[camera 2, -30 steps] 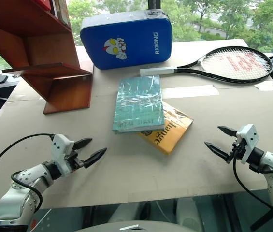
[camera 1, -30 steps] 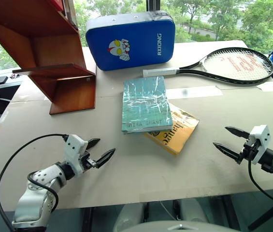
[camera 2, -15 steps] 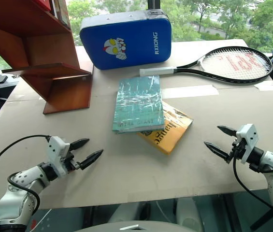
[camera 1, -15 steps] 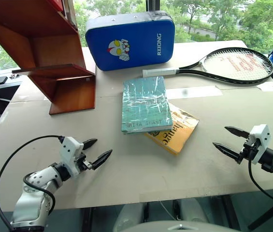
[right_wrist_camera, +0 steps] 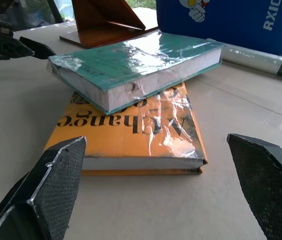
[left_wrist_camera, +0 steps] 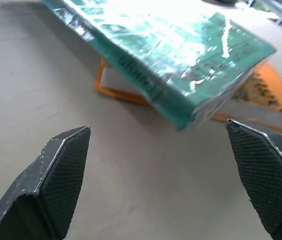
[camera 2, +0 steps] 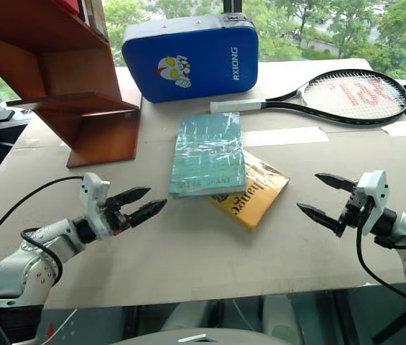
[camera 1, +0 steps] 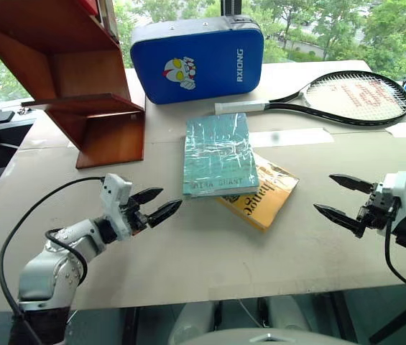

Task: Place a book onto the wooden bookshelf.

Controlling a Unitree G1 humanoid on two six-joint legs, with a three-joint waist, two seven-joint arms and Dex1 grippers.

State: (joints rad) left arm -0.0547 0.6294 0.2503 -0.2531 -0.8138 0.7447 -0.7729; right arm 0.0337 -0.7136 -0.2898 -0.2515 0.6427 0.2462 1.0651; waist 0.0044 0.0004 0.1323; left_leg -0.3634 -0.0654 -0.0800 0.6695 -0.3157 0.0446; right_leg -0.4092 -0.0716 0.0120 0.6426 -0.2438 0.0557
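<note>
While the book (camera 1: 218, 154) lies mid-frame atop a yellow book (camera 1: 260, 192), long axis running up-frame, the left hand (camera 1: 157, 205), wide open and empty, sits nearest at lower left; right hand (camera 1: 340, 200) open, empty too.

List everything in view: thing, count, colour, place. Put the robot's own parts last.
book: one, teal-green in glossy wrap, middle of the table, lying partly on the yellow-orange book.
yellow-orange book: one, black lettering, under the teal one's near right corner.
wooden bookshelf: one, reddish-brown, far left of the table.
padded case: one, blue with a cartoon figure, standing at the far edge.
racket: one, black frame, white grip, far right.
table: one, beige top.
left gripper: one, black fingers, open, near left, pointing toward the books.
right gripper: one, black fingers, open, near right.
</note>
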